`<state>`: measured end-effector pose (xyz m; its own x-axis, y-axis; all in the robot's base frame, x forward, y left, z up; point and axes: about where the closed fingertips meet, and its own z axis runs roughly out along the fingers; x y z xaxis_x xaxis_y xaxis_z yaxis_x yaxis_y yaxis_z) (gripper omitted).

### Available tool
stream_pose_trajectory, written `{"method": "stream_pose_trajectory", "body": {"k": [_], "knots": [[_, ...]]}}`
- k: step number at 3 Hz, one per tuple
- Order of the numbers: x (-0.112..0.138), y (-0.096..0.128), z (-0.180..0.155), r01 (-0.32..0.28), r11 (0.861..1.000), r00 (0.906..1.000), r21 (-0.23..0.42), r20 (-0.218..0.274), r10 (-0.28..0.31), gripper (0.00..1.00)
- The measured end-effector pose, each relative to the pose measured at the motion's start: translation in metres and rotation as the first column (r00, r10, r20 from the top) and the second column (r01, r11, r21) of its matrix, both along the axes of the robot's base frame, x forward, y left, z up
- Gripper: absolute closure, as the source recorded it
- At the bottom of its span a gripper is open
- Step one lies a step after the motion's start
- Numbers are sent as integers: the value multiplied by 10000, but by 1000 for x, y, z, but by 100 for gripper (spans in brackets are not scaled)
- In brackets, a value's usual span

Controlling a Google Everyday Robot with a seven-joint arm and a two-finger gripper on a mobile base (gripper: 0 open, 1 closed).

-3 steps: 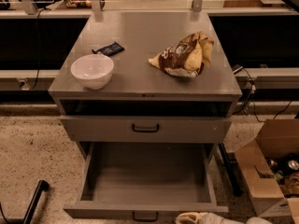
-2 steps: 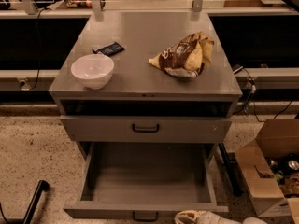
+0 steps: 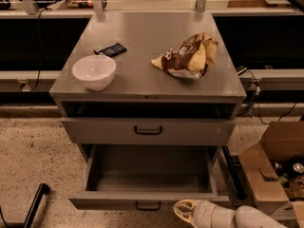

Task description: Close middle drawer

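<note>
The middle drawer (image 3: 148,175) is pulled far out of the grey cabinet, and its deep box shows nothing inside. Its low front panel (image 3: 118,203) carries a small black handle (image 3: 147,205). My gripper (image 3: 184,209), on a white arm (image 3: 237,216), is at the bottom edge of the view. It is just right of the handle and close in front of the drawer's front panel. Above the open drawer is a taller-fronted grey drawer (image 3: 95,131) with a bigger black handle (image 3: 147,130), pushed in.
On the cabinet top (image 3: 152,42) stand a white bowl (image 3: 94,71), a small dark packet (image 3: 110,49) and a brown chip bag (image 3: 186,56). A cardboard box (image 3: 273,172) with cans stands on the floor at right. A black bar (image 3: 34,205) is at lower left.
My gripper has come forward and further into view, closer to the open drawer's front. The drawer has slid in a little but is still open.
</note>
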<state>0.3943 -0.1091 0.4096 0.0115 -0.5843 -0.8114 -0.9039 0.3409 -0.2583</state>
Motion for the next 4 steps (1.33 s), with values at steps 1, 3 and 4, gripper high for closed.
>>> {"method": "stream_pose_trajectory", "body": {"k": [1,3,4], "knots": [[73,17,26,-493,9986,9973,-168,527,501,100],[89,19,15,-328,9986,9971,-406,680,355,100],[100,18,-1,124,9981,9961,-610,878,-70,100]]}}
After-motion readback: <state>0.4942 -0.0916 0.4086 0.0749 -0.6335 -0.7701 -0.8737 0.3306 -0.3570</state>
